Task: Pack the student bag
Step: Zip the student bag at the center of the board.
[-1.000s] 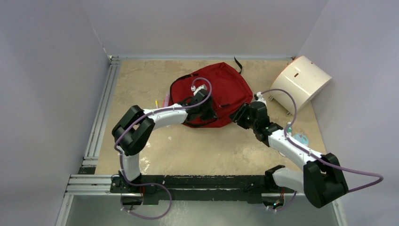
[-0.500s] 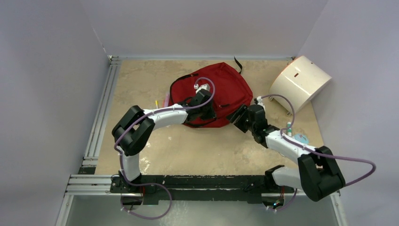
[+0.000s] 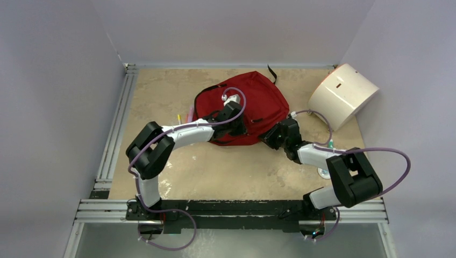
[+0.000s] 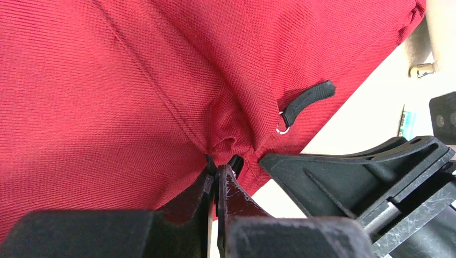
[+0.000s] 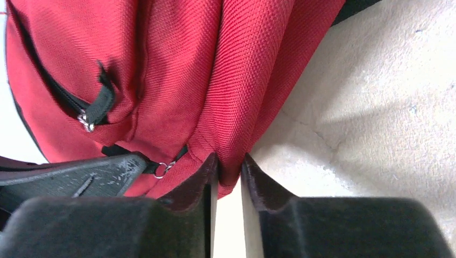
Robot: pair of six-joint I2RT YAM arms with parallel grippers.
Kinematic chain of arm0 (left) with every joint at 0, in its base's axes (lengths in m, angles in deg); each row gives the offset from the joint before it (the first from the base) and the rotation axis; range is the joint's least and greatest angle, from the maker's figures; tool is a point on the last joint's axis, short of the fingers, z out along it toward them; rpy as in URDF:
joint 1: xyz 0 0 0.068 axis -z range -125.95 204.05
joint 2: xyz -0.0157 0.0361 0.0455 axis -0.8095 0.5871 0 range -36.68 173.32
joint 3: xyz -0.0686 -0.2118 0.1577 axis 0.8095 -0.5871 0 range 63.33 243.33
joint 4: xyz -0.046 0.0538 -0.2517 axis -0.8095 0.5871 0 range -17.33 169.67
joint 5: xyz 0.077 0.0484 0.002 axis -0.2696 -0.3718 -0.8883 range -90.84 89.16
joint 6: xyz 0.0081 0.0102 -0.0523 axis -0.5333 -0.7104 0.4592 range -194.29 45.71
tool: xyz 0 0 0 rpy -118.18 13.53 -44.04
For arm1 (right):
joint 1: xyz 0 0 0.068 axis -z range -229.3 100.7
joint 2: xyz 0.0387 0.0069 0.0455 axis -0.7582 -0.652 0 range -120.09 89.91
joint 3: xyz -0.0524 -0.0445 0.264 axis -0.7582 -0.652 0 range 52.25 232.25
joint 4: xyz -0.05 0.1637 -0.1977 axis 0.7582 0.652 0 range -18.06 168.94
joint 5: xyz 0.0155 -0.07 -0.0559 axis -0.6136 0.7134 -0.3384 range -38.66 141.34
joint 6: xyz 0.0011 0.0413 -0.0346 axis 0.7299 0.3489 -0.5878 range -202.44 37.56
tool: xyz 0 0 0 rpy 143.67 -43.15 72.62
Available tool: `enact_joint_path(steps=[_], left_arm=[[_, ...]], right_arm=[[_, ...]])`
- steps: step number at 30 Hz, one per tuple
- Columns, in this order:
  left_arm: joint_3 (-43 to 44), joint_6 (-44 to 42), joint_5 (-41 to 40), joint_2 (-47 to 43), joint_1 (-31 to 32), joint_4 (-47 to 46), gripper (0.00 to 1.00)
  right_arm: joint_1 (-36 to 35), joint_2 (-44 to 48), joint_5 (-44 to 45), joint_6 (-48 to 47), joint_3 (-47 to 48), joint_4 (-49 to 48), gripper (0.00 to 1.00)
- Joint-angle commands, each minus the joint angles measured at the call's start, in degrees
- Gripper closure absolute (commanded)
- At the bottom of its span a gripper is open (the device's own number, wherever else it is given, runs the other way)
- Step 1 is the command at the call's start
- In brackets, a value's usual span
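Near the white box (image 3: 344, 94), the student bag (image 3: 253, 102) lies flat, the left gripper (image 4: 219, 166) pinching a zipper pull and the right gripper (image 5: 230, 166) a fabric fold; pulling evenly should prevent slipping.

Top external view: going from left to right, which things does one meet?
Metal rail → left hand → right hand → white box. The student bag spans both hands, so it has no clear place.

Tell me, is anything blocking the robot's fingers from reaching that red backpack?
Nothing visible does. The left fingers pinch a zipper pull and the right fingers a fold of fabric on the red backpack, with nothing in between.
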Motion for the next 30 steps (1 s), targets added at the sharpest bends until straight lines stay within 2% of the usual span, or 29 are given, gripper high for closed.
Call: enact_joint_path(steps=[1, 3, 4, 20, 30], left_arm=[[0.8, -2.2, -3.6, -4.1, 0.0, -0.2, 1.00], [0.4, -2.5, -4.4, -4.8, 0.0, 0.5, 1.00], [0.0, -2.5, -4.9, -5.3, -0.1, 0.7, 1.00], [-6.1, -3.4, -15.3, -14.0, 0.0, 10.7, 1.00], [-6.9, -7.3, -18.7, -19.1, -2.7, 18.0, 1.00]], right_arm=[[1.7, 0.6, 1.9, 0.6, 1.1, -3.1, 0.86], [2.3, 0.8, 2.1, 0.6, 0.9, -3.3, 0.98], [2.5, 0.9, 2.2, 0.5, 0.9, -3.3, 1.00], [3.3, 1.1, 2.8, -0.1, 0.3, -3.0, 1.00], [6.7, 4.6, 9.9, -3.4, 1.5, 3.2, 1.00]])
